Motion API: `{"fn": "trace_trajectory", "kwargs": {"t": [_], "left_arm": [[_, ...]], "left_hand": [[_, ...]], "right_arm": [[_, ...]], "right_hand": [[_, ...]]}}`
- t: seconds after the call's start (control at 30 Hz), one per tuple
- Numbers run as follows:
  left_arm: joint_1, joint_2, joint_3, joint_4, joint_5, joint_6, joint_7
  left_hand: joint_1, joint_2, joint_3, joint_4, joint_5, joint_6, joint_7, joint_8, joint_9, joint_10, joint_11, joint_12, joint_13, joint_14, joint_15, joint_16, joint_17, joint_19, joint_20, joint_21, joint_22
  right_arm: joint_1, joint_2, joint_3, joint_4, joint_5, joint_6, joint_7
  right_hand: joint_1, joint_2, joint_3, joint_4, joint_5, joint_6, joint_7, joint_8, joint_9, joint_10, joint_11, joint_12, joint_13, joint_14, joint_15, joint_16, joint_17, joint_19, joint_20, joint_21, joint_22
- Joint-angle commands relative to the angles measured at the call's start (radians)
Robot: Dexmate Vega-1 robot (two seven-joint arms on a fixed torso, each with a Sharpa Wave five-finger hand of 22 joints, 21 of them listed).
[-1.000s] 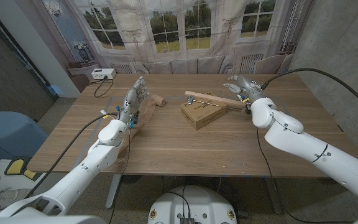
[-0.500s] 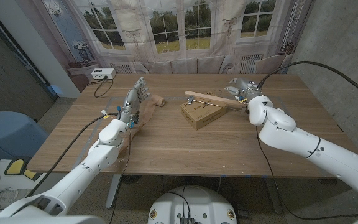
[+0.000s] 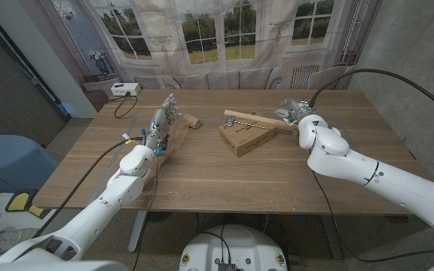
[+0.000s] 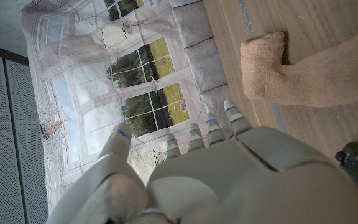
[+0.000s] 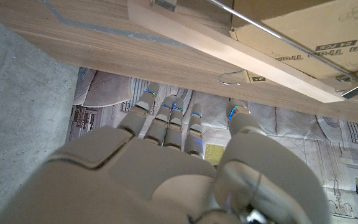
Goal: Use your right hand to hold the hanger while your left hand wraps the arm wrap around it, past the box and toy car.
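While the wooden hanger (image 3: pixel 258 120) lay across the box (image 3: pixel 245 136) at upper centre, the right hand (image 3: pixel 292 108) hovered just beside it, fingers apart and empty; it likely needed to close squarely on the bar. Left hand (image 3: pixel 162 119) stood spread beside the arm wrap (image 3: pixel 181 129).

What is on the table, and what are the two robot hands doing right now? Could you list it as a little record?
Table: wooden table
Hanger: wooden hanger lying across the cardboard box
Arm wrap: tan arm wrap lying on the table by the left hand
Left hand: left hand raised, fingers apart, holding nothing
Right hand: right hand by the hanger's end; part open, holding nothing
Far edge: small white device
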Motion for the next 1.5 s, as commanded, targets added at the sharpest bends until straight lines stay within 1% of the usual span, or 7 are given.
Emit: {"fn": "trace_trajectory", "kwargs": {"t": [0.03, 0.3, 0.47, 0.77, 1.27, 1.47, 1.5], "left_arm": [[-0.014, -0.005, 0.001, 0.023, -0.005, -0.002, -0.012], [-0.036, -0.015, 0.006, 0.057, -0.008, -0.004, -0.029], [-0.051, -0.023, 0.009, 0.083, -0.011, -0.006, -0.040], [-0.069, -0.032, 0.011, 0.116, -0.017, -0.008, -0.055], [-0.098, -0.046, 0.018, 0.161, -0.022, -0.012, -0.082], [-0.104, -0.051, 0.020, 0.170, -0.023, -0.016, -0.089], [-0.104, -0.051, 0.020, 0.170, -0.022, -0.016, -0.087]], "left_hand": [[-0.009, -0.003, 0.004, 0.006, 0.003, 0.007, -0.002, 0.004, 0.004, 0.003, 0.000, 0.008, 0.000, 0.005, 0.003, -0.002, 0.005, 0.010, 0.002, 0.004, 0.002], [-0.010, -0.003, 0.005, 0.006, 0.003, 0.006, -0.001, 0.004, 0.004, 0.004, 0.000, 0.008, 0.000, 0.006, 0.004, -0.003, 0.006, 0.011, 0.002, 0.003, 0.002], [-0.010, -0.003, 0.005, 0.006, 0.003, 0.005, 0.000, 0.003, 0.004, 0.004, -0.001, 0.008, 0.000, 0.007, 0.005, -0.003, 0.006, 0.011, 0.002, 0.003, 0.002], [-0.010, -0.003, 0.005, 0.006, 0.003, 0.006, 0.000, 0.003, 0.004, 0.004, 0.000, 0.007, 0.000, 0.006, 0.004, -0.004, 0.006, 0.011, 0.002, 0.003, 0.002], [-0.011, -0.002, 0.006, 0.006, 0.003, 0.005, 0.001, 0.002, 0.004, 0.003, 0.001, 0.006, 0.000, 0.007, 0.005, -0.006, 0.006, 0.010, 0.002, 0.002, 0.003], [-0.011, -0.002, 0.006, 0.006, 0.003, 0.005, 0.001, 0.003, 0.004, 0.004, 0.002, 0.007, 0.000, 0.007, 0.005, -0.007, 0.007, 0.010, 0.002, 0.002, 0.003], [-0.012, -0.003, 0.006, 0.006, 0.003, 0.005, 0.001, 0.002, 0.004, 0.003, -0.001, 0.006, 0.001, 0.006, 0.005, -0.007, 0.007, 0.010, 0.002, 0.001, 0.003]], "right_arm": [[0.067, 0.012, -0.073, 0.042, -0.026, -0.072, 0.070], [0.116, 0.022, -0.124, 0.077, -0.024, -0.098, 0.113], [0.162, 0.027, -0.177, 0.103, -0.038, -0.118, 0.152], [0.208, 0.035, -0.224, 0.132, -0.028, -0.133, 0.190], [0.273, 0.019, -0.315, 0.134, -0.042, -0.146, 0.263], [0.326, 0.033, -0.390, 0.164, -0.078, -0.169, 0.325], [0.337, 0.036, -0.406, 0.171, -0.087, -0.170, 0.336]], "right_hand": [[0.013, 0.000, 0.009, 0.002, 0.000, -0.001, 0.001, -0.001, 0.002, 0.011, 0.002, 0.007, 0.002, 0.011, 0.003, 0.004, 0.003, 0.014, -0.002, 0.008, 0.001], [0.016, 0.000, 0.008, 0.003, -0.001, -0.006, 0.000, -0.003, 0.002, 0.014, 0.002, 0.007, 0.002, 0.016, 0.001, 0.005, 0.003, 0.021, -0.002, 0.009, 0.001], [0.018, -0.001, 0.007, 0.004, -0.002, -0.013, -0.003, -0.006, 0.002, 0.013, 0.003, 0.005, 0.002, 0.016, 0.001, 0.005, 0.003, 0.023, -0.001, 0.009, 0.001], [0.023, -0.006, 0.004, 0.003, -0.003, -0.037, -0.008, -0.013, 0.002, -0.003, 0.006, -0.003, 0.002, 0.011, 0.002, 0.002, 0.002, 0.023, 0.000, 0.007, 0.001], [0.010, -0.030, -0.005, 0.009, -0.008, -0.076, -0.019, -0.021, 0.002, -0.024, 0.010, -0.012, 0.003, 0.001, 0.001, -0.006, 0.002, 0.018, 0.004, 0.001, 0.001], [0.009, -0.037, -0.005, 0.009, -0.008, -0.095, -0.024, -0.023, 0.002, -0.044, 0.003, -0.018, 0.004, -0.006, 0.000, -0.011, 0.001, 0.014, 0.008, -0.003, 0.001], [0.020, -0.035, 0.002, 0.004, -0.006, -0.109, -0.026, -0.024, 0.002, -0.054, 0.002, -0.021, 0.004, -0.017, 0.000, -0.017, -0.001, 0.014, 0.007, -0.004, 0.001]]}}
